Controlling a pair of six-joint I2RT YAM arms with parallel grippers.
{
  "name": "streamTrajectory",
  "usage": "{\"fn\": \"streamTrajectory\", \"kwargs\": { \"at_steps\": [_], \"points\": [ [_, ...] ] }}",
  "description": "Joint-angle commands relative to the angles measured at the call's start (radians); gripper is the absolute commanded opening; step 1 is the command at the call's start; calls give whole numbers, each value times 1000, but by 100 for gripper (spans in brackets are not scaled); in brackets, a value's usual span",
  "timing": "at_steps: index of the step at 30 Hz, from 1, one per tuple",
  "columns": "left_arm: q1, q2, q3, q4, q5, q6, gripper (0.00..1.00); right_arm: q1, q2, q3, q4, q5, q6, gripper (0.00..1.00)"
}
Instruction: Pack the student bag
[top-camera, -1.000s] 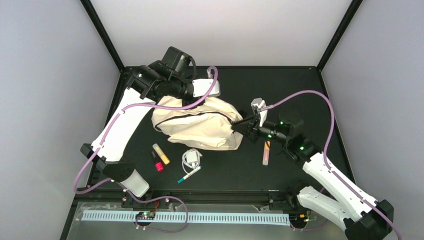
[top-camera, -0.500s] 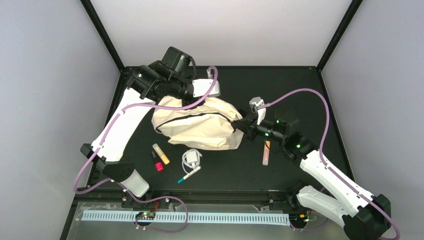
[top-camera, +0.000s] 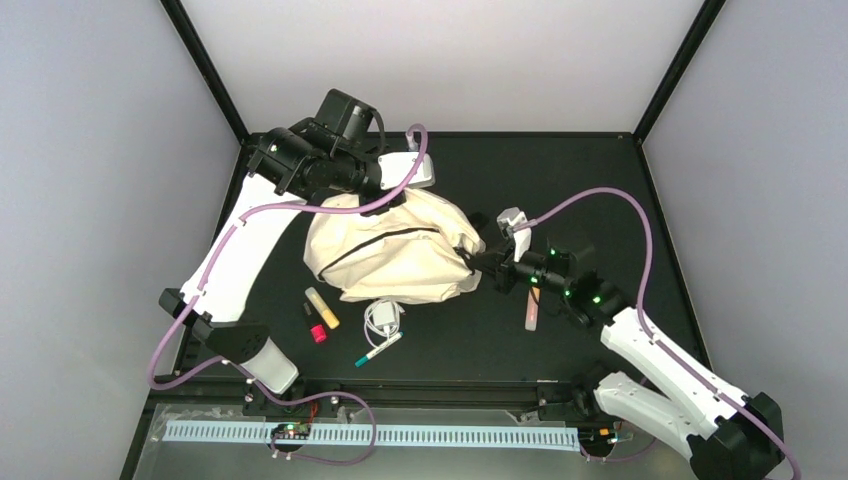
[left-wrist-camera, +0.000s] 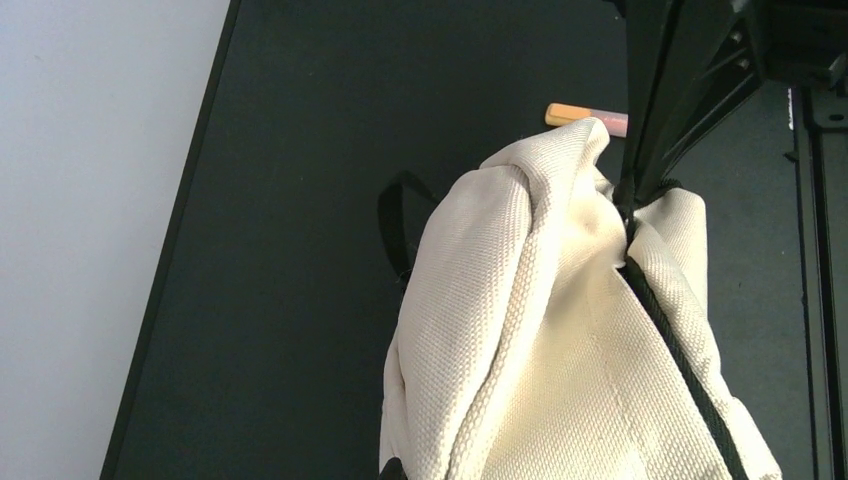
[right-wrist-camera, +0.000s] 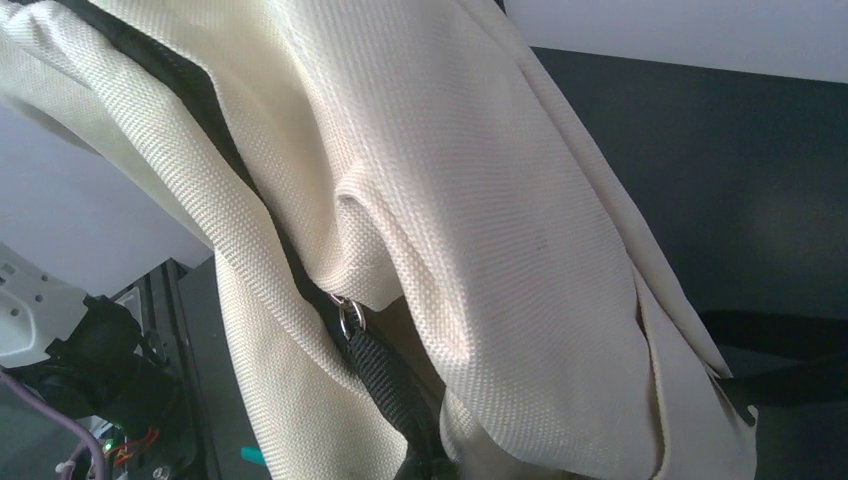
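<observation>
The student bag (top-camera: 385, 262) sits in the middle of the table (top-camera: 600, 200), apparently zipped, its far edge pinched in the closed left gripper (top-camera: 405, 196) and its right end in the closed right gripper (top-camera: 481, 262), so packing looks barely begun: charger (top-camera: 384, 318), pen (top-camera: 377, 350) and yellow tube (top-camera: 322, 308) lie loose nearby.

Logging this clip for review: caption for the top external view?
Left hand and right hand pinch the student bag from two sides; small items lie beside it.

black table (top-camera: 600, 180) | student bag (top-camera: 390, 260) | charger (top-camera: 384, 318) | marker (top-camera: 378, 350) | yellow tube (top-camera: 322, 308)
</observation>
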Motion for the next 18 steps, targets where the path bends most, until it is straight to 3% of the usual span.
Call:
{"fn": "streamTrajectory", "kwargs": {
  "at_steps": [1, 12, 18],
  "points": [
    [18, -58, -6, 84, 14, -3, 2, 0, -27, 54, -86, -13, -21, 1],
    [16, -71, -38, 105, -18, -10, 2, 0, -11, 329, -33, -72, -45, 1],
    [16, -107, -103, 156, -72, -10, 2, 0, -28, 282, -38, -74, -23, 1]
  ]
}}
